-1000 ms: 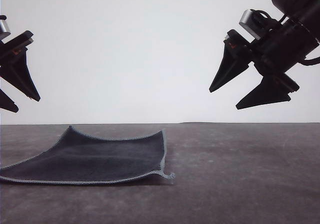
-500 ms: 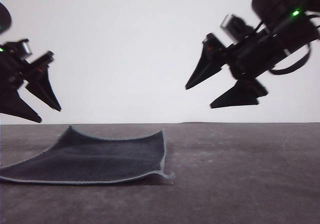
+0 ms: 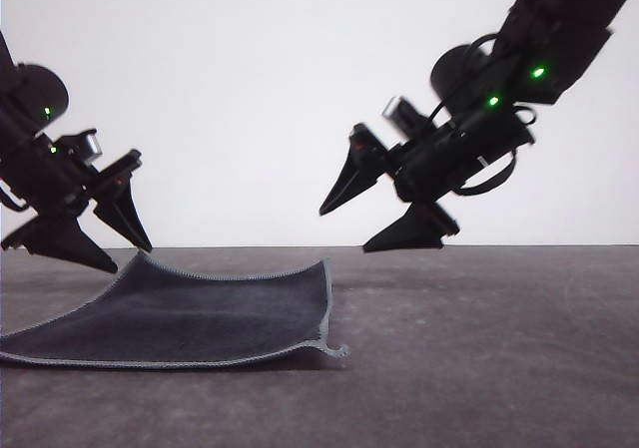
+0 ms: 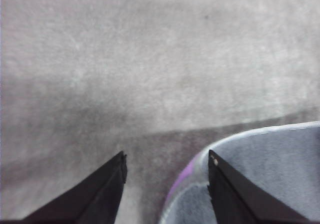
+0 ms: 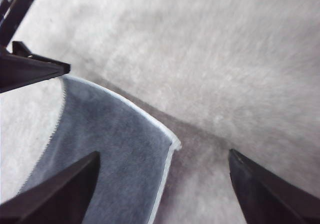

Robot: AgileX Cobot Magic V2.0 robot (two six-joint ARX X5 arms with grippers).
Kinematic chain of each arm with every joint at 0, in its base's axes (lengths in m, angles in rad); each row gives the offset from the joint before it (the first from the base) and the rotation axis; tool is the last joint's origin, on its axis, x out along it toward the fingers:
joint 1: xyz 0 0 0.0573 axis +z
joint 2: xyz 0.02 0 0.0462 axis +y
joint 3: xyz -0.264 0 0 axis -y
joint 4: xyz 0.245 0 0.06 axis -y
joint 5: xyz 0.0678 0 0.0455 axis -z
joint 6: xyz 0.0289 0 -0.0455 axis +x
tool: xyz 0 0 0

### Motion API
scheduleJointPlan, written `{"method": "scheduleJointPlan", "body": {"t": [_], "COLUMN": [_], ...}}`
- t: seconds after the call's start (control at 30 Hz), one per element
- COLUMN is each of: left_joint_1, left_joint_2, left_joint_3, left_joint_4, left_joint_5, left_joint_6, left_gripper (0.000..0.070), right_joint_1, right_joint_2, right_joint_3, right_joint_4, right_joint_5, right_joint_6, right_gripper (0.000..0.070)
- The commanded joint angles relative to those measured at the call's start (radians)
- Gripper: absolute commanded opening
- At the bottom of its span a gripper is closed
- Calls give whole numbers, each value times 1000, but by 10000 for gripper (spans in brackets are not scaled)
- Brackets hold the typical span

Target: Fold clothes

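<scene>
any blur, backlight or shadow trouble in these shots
Front view: bright white backdrop leaves the left gripper and right gripper as near silhouettes, the right one motion-blurred; cloth dark but readable. Left wrist view: soft, table texture smeared. Right wrist view: soft too, with a shadow along the cloth's raised edge.

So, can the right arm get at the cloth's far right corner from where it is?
Probably yes. The right gripper hangs open above and just right of that raised corner of the cloth, with the cloth's edge and bare table below; the left gripper is at the opposite corner.
</scene>
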Motion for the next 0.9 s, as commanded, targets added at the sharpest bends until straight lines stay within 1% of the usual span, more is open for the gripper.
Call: {"method": "scheduleJointPlan", "body": {"t": [0.0, 0.27, 0.5, 0.63, 0.67, 0.77, 0.87], "left_joint_1": [0, -2, -2, -2, -2, -2, -2], "left_joint_2": [31, 68, 68, 68, 68, 68, 68], "left_joint_3": [19, 19, 19, 19, 19, 19, 19], "left_joint_4": [6, -18, -18, -18, -17, -17, -18], "left_joint_5": [14, 51, 84, 97, 99, 99, 100], "left_joint_6": [17, 27, 32, 32, 32, 32, 32], "left_gripper": [311, 311, 311, 311, 311, 311, 311], "right_joint_1": [20, 70, 73, 72, 70, 67, 67], "right_joint_2": [36, 70, 70, 70, 70, 70, 70], "right_joint_3": [31, 35, 35, 35, 35, 35, 35], "right_joint_4": [8, 13, 15, 16, 16, 16, 17], "right_joint_5": [-6, 23, 40, 64, 65, 65, 63], "right_joint_6": [23, 17, 15, 11, 11, 11, 12], "right_gripper": [515, 506, 402, 391, 373, 288, 278]}}
